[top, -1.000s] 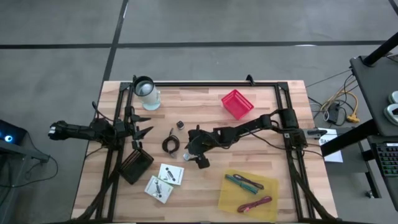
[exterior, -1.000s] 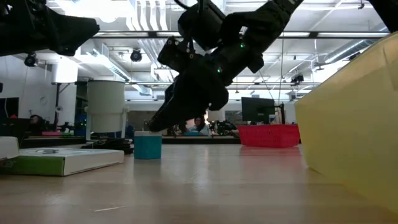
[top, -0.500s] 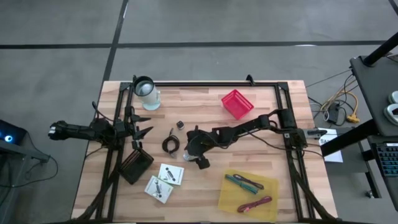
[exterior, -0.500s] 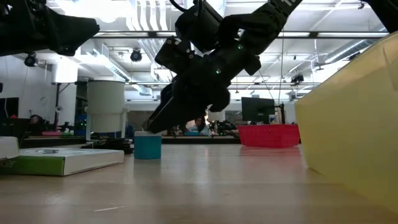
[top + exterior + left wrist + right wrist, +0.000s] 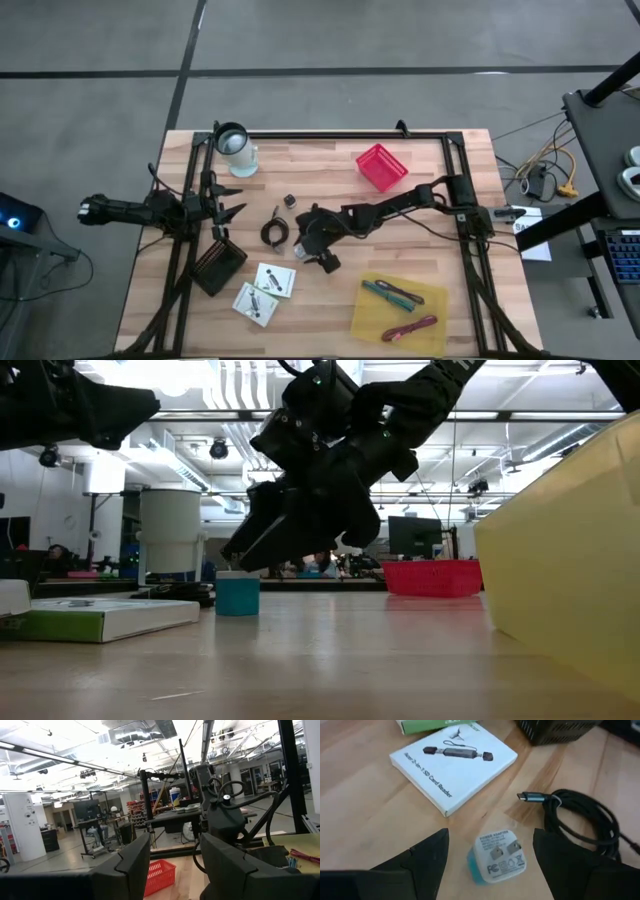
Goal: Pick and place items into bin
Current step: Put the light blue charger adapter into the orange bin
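Observation:
My right gripper [image 5: 490,835] is open and hovers just above the table. One finger stands on either side of a small white and teal power adapter [image 5: 497,856], which lies flat on the wood without being touched. The low view shows the adapter [image 5: 237,595] just below the gripper [image 5: 235,555]. A black cable coil [image 5: 585,822] lies beside the adapter, and two white square cards [image 5: 275,279] [image 5: 254,303] lie nearer the table's near edge. A tiny black and white piece [image 5: 289,201] sits farther back. My left gripper [image 5: 232,203] waits open at the table's left side.
A yellow bin [image 5: 368,318] at the near right holds teal and maroon sticks. A red basket [image 5: 381,166] stands at the far side and a white cup with a black rim [image 5: 235,148] at the far left. A black box [image 5: 218,265] lies beside the cards.
My right gripper has edged toward the table's left, over the adapter, and has turned a little at the wrist. The adapter, the cable and the cards have stayed where they were.

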### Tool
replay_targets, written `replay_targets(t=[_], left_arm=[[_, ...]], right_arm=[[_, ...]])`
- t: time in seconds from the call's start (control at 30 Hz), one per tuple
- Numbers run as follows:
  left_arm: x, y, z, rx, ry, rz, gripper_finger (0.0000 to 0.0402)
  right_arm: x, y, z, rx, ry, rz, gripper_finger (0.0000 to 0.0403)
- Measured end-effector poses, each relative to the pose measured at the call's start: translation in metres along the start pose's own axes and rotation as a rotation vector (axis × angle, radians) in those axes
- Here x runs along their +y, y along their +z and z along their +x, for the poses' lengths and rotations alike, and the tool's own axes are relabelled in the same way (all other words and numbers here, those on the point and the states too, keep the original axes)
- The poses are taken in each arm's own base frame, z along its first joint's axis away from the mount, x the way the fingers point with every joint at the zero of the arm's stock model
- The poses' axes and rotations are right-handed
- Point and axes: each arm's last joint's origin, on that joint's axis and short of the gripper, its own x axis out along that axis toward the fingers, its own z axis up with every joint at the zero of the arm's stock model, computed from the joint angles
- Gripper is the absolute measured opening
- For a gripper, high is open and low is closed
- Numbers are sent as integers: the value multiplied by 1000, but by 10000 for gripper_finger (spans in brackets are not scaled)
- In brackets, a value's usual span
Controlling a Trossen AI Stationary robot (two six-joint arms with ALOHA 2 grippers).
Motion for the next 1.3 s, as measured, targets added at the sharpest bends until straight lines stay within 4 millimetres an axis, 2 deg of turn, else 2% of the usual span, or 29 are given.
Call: replay_targets(t=[0.23,0.47,1.3], left_arm=[[0,0,0,-1,1,0,160],[0,0,0,1,0,0,160],[0,0,0,1,0,1,160]], right_arm=[[-1,-8,10,5,-2,-56,274],[-12,-7,7,1,-25,-14,269],[-8,-15,9,33,50,1,179]])
